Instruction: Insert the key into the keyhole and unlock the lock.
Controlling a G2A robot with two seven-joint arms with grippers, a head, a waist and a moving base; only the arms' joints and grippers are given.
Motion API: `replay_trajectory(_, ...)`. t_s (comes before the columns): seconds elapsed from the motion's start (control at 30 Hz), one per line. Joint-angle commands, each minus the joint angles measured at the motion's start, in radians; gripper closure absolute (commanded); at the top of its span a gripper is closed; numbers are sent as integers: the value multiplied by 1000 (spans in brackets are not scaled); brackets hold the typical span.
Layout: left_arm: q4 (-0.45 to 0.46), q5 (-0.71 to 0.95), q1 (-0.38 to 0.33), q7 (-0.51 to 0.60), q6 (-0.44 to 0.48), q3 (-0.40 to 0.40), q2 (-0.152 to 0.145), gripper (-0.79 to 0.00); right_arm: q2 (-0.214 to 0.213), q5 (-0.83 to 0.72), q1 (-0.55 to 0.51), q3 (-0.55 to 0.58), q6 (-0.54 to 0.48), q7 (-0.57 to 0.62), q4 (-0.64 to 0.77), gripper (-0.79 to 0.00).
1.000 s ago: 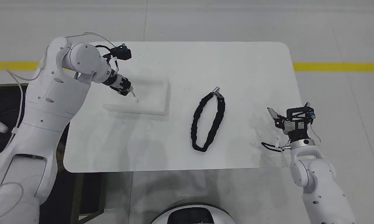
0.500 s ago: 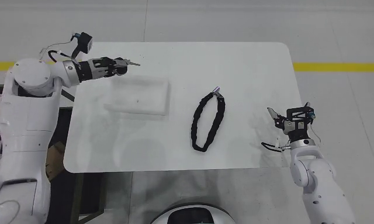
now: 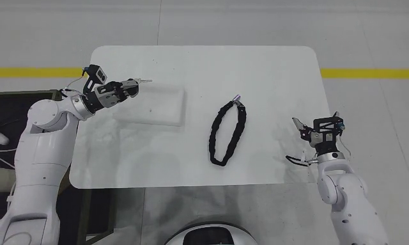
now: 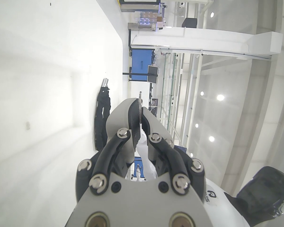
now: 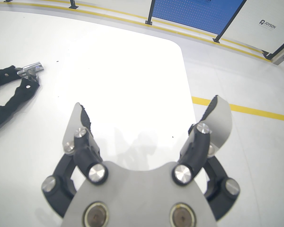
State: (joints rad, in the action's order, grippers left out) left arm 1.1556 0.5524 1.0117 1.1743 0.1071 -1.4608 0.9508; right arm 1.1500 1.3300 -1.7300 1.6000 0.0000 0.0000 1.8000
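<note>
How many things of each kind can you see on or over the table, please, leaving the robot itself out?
key, held in the left pincer: 1
black chain lock: 1
white block: 1
Total: 3

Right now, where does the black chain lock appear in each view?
Top view: chain lock at the table's middle.
Left wrist view: chain lock beyond the left gripper.
Right wrist view: chain lock partly cut off, apart from the right gripper.
Shared landmark: its silver end.
</note>
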Motion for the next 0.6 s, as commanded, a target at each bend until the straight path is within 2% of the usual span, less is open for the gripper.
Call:
replay_trajectory(0.0,0,-1,-1,-1,0,0,0,0,0,0,0,0,0,0,0,-785)
replay_trajectory(0.4,0,-1,-1,-1,0,0,0,0,0,0,0,0,0,0,0,-785)
replay_trajectory(0.47,0,-1,-1,-1,0,0,0,0,5,-56,2,-21,-12,-2,44,-785)
replay_trajectory(0.57,0,-1,-1,-1,0,0,0,0,16,-175,38,-90,-7,145,143,-785)
